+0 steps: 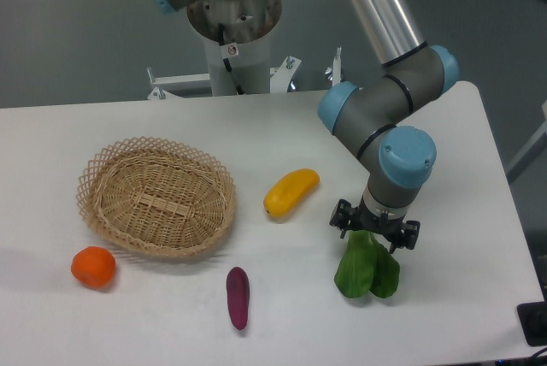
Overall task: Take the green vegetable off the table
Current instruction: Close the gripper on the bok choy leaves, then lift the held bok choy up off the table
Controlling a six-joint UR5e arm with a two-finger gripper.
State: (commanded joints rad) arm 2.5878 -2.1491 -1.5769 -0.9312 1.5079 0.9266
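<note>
— Directly under the tool (374, 238), what lies on the desk (479, 212)?
— The bok choy toy (367, 270), its stalk end hidden between the spread, open jaws, leaves fanning toward the camera.
— How should it handle?
— Light, probably; the leaves look floppy, so grip the firmer pale stalk.

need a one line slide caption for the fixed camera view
UR5e pincer lowered over the green vegetable's stalk end on the table.
</note>
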